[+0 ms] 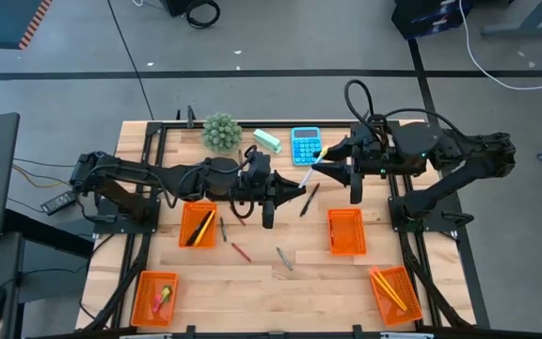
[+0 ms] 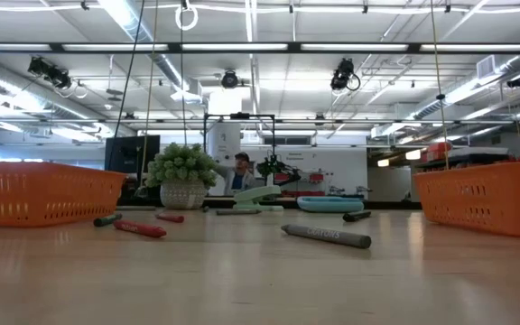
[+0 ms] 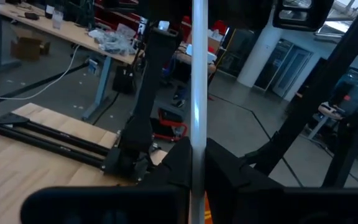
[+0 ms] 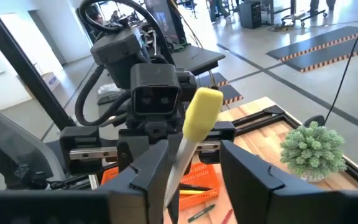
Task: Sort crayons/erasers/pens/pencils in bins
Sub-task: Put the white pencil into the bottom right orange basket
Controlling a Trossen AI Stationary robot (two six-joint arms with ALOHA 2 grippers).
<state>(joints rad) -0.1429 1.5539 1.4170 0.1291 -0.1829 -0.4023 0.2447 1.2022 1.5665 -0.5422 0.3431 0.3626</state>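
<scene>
Held item: silver stick [image 4: 183,151] with a yellow cap, pen or pencil not certain; hangs in the air over the far middle of the counter [image 1: 252,282], between the two arms
Left fingers: left gripper [image 1: 296,188] pinched tight on one end of the stick; keeps it steady and raised, apparently offering it across
Right fingers: right gripper [image 4: 185,163] parted, one finger on each side of the stick near its yellow end, not clamped; looks like a hand-over so the right arm can reach the right-hand bins
Bins: four orange bins; far-left bin [image 1: 199,224] with a yellow pencil and a dark stick; near-left bin [image 1: 155,297] with small erasers; far-right bin [image 1: 345,231] showing nothing inside; near-right bin [image 1: 391,294] with orange pencils; like kept with like
Loose on counter: red crayon [image 2: 140,229], grey crayon [image 2: 326,236], black pen [image 1: 309,200]; not yet sorted, lying between the bins
Off-task things: blue calculator [image 1: 305,146], mint block [image 1: 267,140], small potted plant [image 1: 221,132]; lined along the far edge, out of the working area
Writing: dark lettering on the grey crayon's wrapper, too small to read; calculator keys unreadable; no brand legible anywhere
</scene>
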